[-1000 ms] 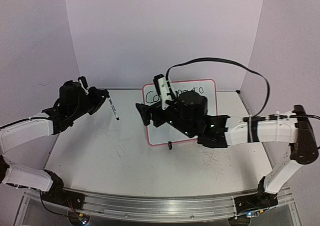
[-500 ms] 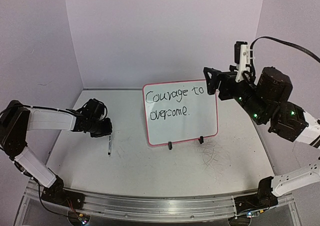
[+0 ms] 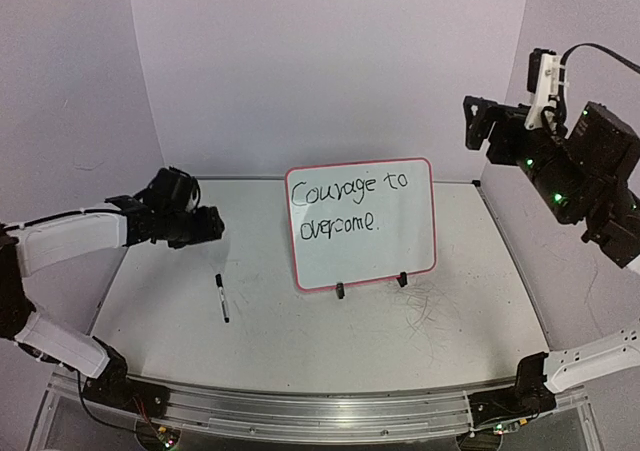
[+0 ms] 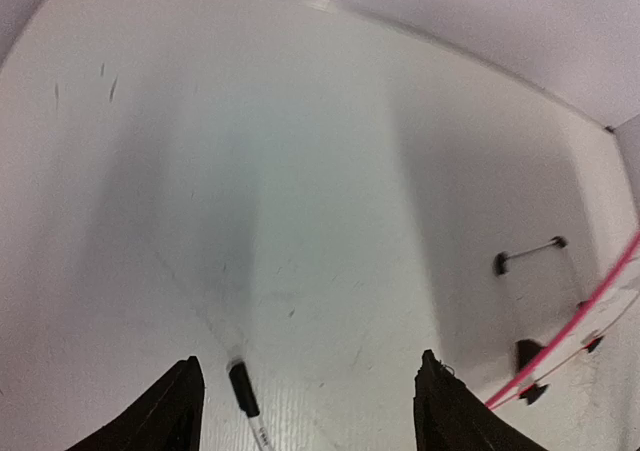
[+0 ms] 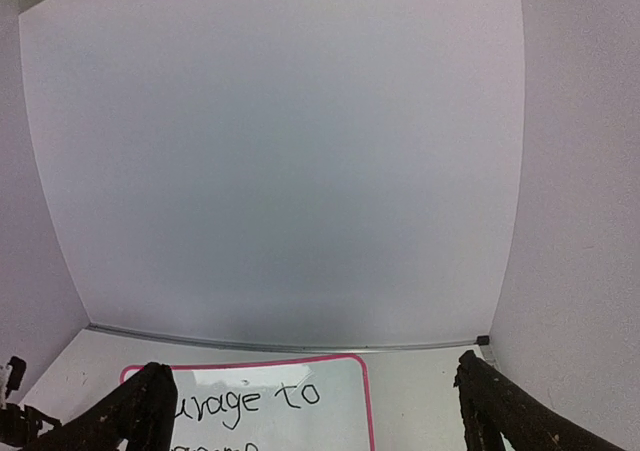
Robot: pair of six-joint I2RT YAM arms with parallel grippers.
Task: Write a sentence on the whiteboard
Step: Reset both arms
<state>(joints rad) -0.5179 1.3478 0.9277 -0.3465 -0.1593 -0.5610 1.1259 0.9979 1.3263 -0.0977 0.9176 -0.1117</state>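
- Two black two-finger grippers are shown above a flat white desk (image 3: 300, 351) enclosed by plain pale walls.
- One small glossy white rectangular whiteboard (image 3: 362, 226) with a thin red-pink rounded frame is stood about midway between the far and near edges of the desk, slightly right of its middle.
- The whiteboard is carried on two small black clip feet (image 3: 340, 290) at its lower edge, and its face is turned toward the near edge.
- Two lines of black handwriting are read on the whiteboard: "Courage to" above "overcome."
- One slim marker pen (image 3: 222, 298) with a white barrel and black ends is laid flat on the desk, left of the whiteboard and apart from it, running roughly from the far edge toward the near edge.
- The left gripper (image 3: 205, 226) is held above the left half of the desk, on the far side of the marker pen and not touching it.
- In the left wrist view, the fingers of the left gripper (image 4: 310, 411) are seen spread apart with nothing clamped; the marker pen (image 4: 245, 396) is seen on the desk beneath them, and the red-pink frame of the whiteboard (image 4: 570, 336) at the right.
- The right gripper (image 3: 480, 121) is raised high over the far right corner of the desk, well apart from the whiteboard.
- In the right wrist view, the fingers of the right gripper (image 5: 320, 421) are seen wide apart and empty, with the top of the whiteboard (image 5: 260, 401) below.
- Faint dark scuff marks (image 3: 425, 311) are seen on the desk beside the right foot.
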